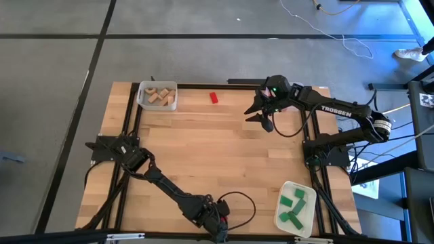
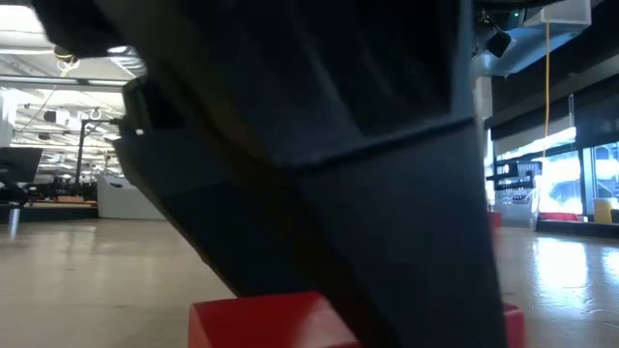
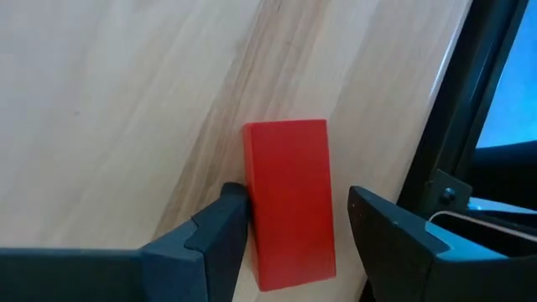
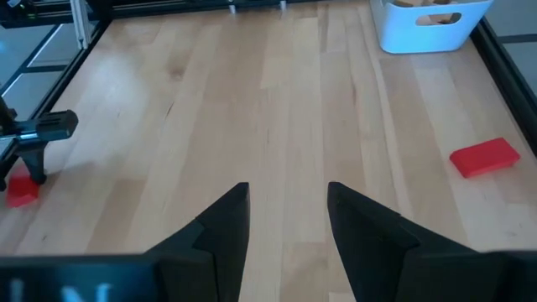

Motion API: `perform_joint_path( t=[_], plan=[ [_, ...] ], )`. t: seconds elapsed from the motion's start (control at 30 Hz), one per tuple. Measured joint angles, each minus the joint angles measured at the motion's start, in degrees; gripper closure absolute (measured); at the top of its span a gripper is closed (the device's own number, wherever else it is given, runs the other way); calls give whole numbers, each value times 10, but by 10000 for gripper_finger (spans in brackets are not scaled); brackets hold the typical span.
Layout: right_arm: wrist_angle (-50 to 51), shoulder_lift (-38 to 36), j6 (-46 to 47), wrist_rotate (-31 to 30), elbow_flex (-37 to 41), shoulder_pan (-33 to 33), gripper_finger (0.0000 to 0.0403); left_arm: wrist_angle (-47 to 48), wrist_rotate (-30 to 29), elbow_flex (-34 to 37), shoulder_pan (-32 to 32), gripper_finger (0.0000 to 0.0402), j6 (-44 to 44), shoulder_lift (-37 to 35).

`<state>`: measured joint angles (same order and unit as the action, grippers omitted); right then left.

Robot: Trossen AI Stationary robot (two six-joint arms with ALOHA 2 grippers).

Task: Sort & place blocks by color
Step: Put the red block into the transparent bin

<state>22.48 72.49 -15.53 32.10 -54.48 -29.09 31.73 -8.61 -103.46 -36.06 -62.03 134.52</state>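
Left gripper [image 3: 289,239] spread around red block [image 3: 289,205], one finger touching; uneven closing could twist it free; right gripper [image 4: 285,222] idles part-open, empty.

The table [image 4: 277,101] under me was pale planked wood, smooth and faintly glossy. The red block [image 3: 289,201] between my left gripper's fingers [image 3: 214,243] looked matt, evenly painted. Those fingers were dark matt plastic. The bin [image 4: 424,29] looked like smooth plastic.
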Motion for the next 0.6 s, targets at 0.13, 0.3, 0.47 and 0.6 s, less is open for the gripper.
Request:
perform_joint_path(
  t=[0.13, 0.3, 0.47, 0.6],
  plan=[
    [-3, 0, 0, -1, 0, 0, 240, 8, 9, 0, 2, 219, 12, 8],
    [-5, 0, 0, -10, 0, 0, 240, 18, 3, 0, 5, 250, 30, 10],
    [-10, 0, 0, -10, 0, 0, 240, 43, 10, -1, 14, 281, 24, 10],
    [-10, 0, 0, -10, 0, 0, 240, 52, 8, -1, 24, 281, 21, 9]
  ],
)
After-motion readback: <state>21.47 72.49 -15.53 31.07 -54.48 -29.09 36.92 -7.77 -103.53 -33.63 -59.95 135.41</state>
